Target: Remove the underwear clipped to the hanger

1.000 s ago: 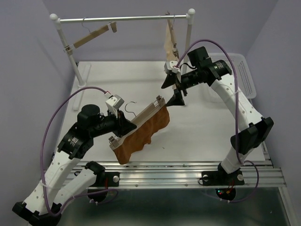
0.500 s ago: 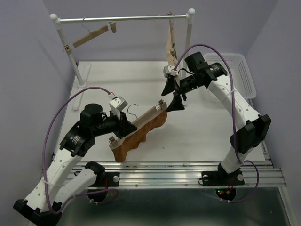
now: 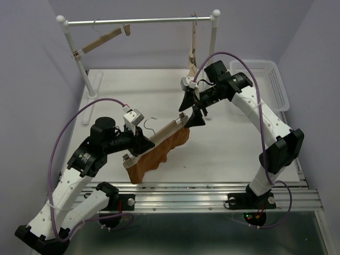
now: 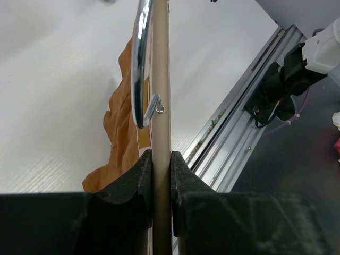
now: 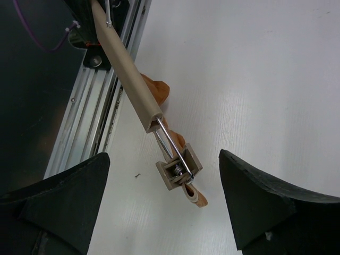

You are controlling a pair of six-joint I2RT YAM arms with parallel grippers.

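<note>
My left gripper [image 3: 142, 144] is shut on the light-wood bar of the hanger [image 3: 162, 133] and holds it tilted above the table; the bar [image 4: 161, 106] runs between its fingers [image 4: 133, 183] in the left wrist view. The rust-brown underwear [image 3: 156, 155] hangs from both clips below the bar and also shows in the left wrist view [image 4: 122, 133]. My right gripper [image 3: 191, 108] is open, its fingers on either side of the far end clip [image 5: 178, 169], not touching it. A fold of the underwear [image 5: 194, 199] sticks out of that clip.
A white rail [image 3: 138, 21] spans the back. On it hang an empty wooden hanger [image 3: 103, 41] at left and a pale cream garment [image 3: 192, 53] at right. A white basket [image 3: 273, 79] stands at the right edge. The metal frame rail [image 3: 212, 190] runs along the near edge.
My right gripper has moved toward the near edge and slightly down to straddle the hanger's far clip. The underwear's far corner has drawn in closer under the bar. The left arm has barely moved.
</note>
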